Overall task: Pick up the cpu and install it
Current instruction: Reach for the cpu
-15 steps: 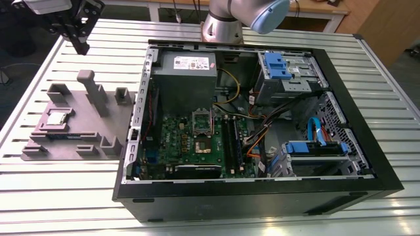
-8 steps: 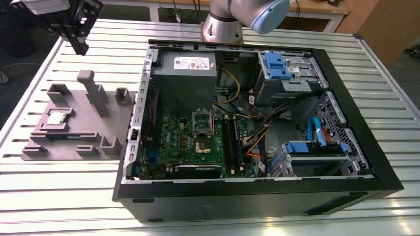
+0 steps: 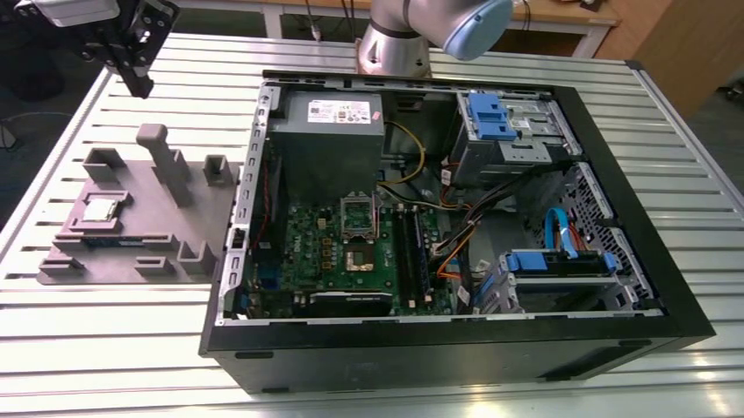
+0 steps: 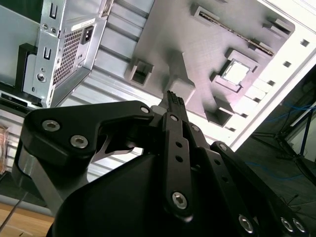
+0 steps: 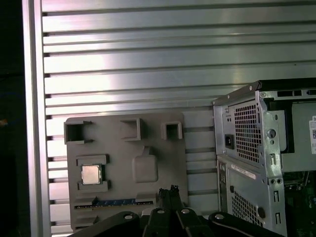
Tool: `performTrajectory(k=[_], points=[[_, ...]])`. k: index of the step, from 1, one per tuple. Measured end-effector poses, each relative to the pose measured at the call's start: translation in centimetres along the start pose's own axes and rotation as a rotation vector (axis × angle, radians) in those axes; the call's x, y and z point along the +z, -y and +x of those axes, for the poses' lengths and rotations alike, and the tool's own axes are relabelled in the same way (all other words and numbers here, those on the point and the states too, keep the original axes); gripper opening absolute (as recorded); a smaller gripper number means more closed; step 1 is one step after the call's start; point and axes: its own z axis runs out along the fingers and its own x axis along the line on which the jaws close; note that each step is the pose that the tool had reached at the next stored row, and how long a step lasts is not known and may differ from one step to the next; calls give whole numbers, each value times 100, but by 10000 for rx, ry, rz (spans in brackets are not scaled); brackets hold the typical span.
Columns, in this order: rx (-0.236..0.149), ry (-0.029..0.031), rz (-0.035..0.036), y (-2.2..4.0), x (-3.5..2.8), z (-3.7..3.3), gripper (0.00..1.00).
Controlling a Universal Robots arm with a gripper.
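1. The cpu point(image 3: 103, 209) point(image 5: 90, 174) lies flat, shiny top up, in a pocket of the grey holder plate point(image 3: 145, 218).
2. In the exterior view, the plate rests on the slatted worktop point(image 3: 117, 348), at nine o'clock from the open computer case point(image 3: 465, 357).
3. The pincer point(image 3: 142, 85) point(image 5: 168, 190) hovers at the plate's twelve o'clock, clenched on nothing, well apart from the cpu.

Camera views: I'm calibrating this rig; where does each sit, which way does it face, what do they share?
Exterior view: off the arm, looking down on it, the gripper, computer case and tray.
First wrist view: on the arm, looking down past the gripper at tray and case.
Second wrist view: on the arm, looking slantwise past the gripper at both.
Shared: the cpu in the tray.
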Motion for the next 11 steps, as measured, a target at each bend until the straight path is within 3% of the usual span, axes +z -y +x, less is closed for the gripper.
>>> performTrajectory(k=[11], points=[[0, -6, 0, 2, 5, 17, 10]])
